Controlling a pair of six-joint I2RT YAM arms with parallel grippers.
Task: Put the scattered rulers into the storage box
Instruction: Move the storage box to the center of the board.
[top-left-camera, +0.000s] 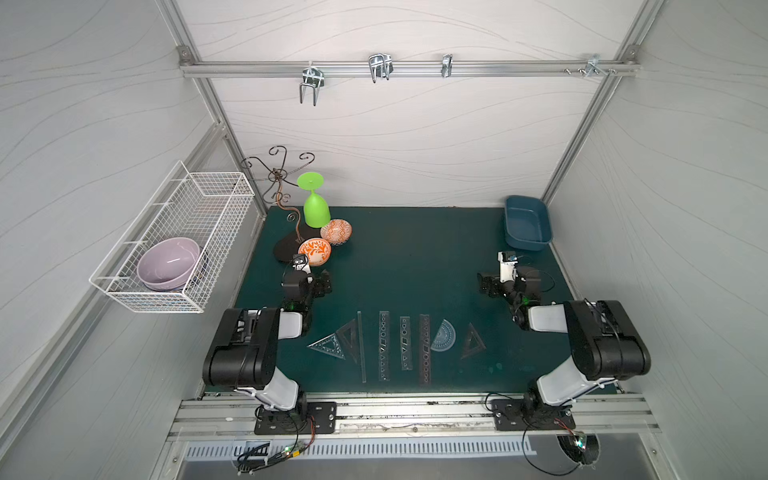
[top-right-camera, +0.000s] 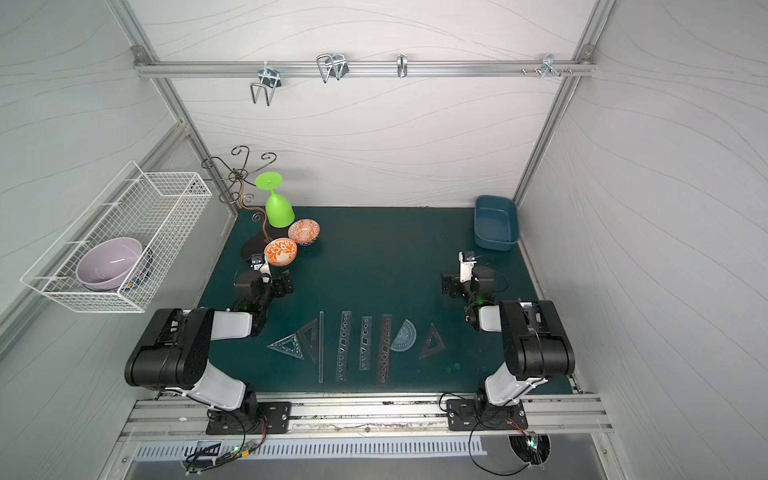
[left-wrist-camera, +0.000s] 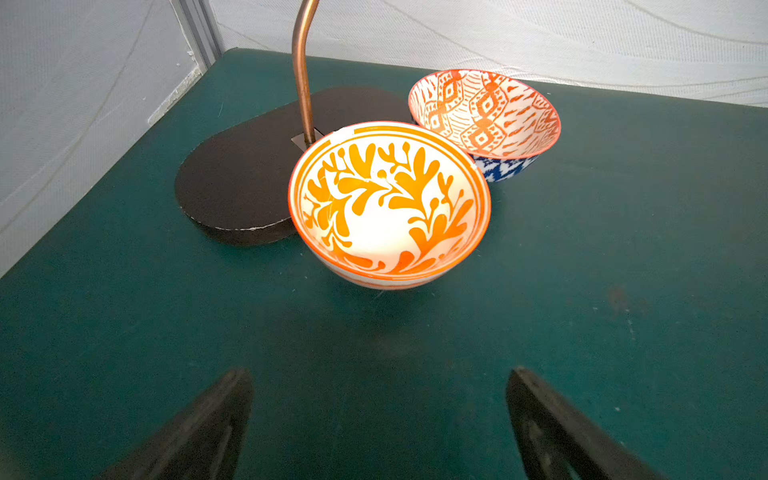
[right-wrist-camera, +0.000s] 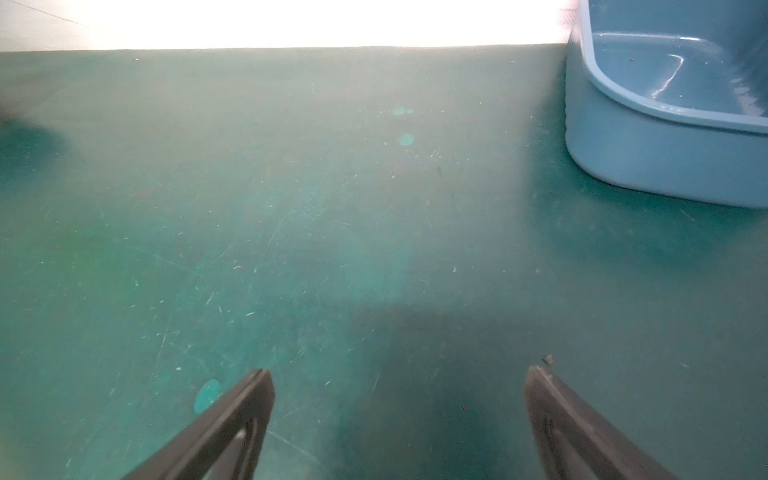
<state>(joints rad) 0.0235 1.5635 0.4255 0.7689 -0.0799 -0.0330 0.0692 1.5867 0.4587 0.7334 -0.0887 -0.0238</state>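
With the left pincer (left-wrist-camera: 380, 374) and right pincer (right-wrist-camera: 399, 372) both apart and empty, the thin rulers (top-left-camera: 383, 349) lying flush on the desk (top-left-camera: 415, 257) may slip any pinch.

We see the left arm (top-left-camera: 249, 345) and right arm (top-left-camera: 598, 340) built of glossy black joint housings and white link shells, on screwed black base plates (top-left-camera: 322, 417). Black cables (top-left-camera: 524, 451) loop below. The left gripper (left-wrist-camera: 378, 374) and right gripper (right-wrist-camera: 399, 372) have dark tapered fingers (left-wrist-camera: 208, 428).
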